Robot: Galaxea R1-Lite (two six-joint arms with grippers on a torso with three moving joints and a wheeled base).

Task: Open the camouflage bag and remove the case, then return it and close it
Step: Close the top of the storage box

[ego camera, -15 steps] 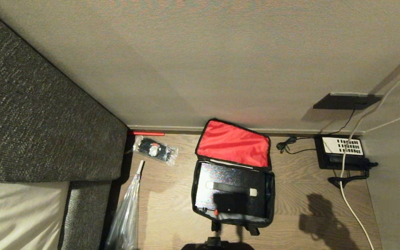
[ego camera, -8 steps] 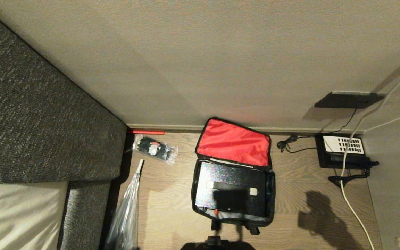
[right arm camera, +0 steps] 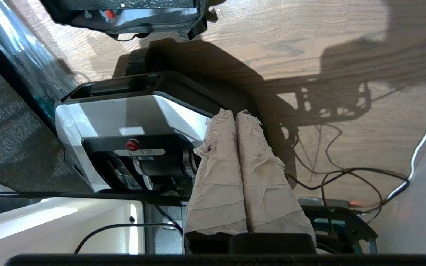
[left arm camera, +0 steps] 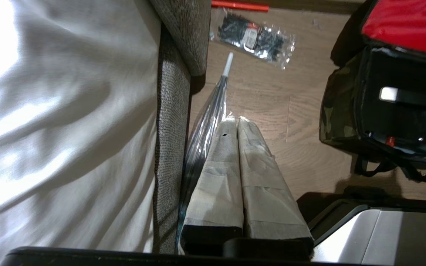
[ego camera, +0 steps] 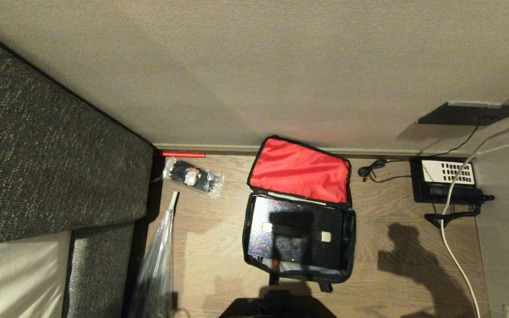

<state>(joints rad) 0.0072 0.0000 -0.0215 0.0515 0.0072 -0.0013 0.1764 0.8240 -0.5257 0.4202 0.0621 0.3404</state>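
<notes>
Right gripper (right arm camera: 236,115): tape-wrapped fingers (right arm camera: 218,166) pressed flat together, nothing between them. It hangs over the robot's own base (right arm camera: 124,111), short of the bag and not touching it.

Left gripper (left arm camera: 237,122): fingers likewise closed tight and empty, parked high beside the edge of the sofa (left arm camera: 174,111), tips over the wooden floor (ego camera: 210,247). Only the right gripper's fingertips show in the head view, at the bottom-right corner.

Just beside the left fingers lies a clear plastic umbrella (ego camera: 159,260), white tip pointing toward the wall.

Camouflage bag (left arm camera: 337,107) sits on the floor in front of the robot, near the skirting board, well apart from both grippers. Lid (ego camera: 301,170) thrown back against the wall, red lining up. Inside the open body lies the case (ego camera: 296,236) (dark, speckled sheen, a black strap across it with pale ends). A small red piece shows at the near inner edge of the bag.

Left of the bag, near the sofa corner: a clear packet of black parts (ego camera: 192,177), and a red stick (ego camera: 183,154) along the skirting.

Right of the bag, in the corner: black telephone (ego camera: 444,181) with white keypad, black cords around it, a white cable (ego camera: 455,260) running down across the floor.
</notes>
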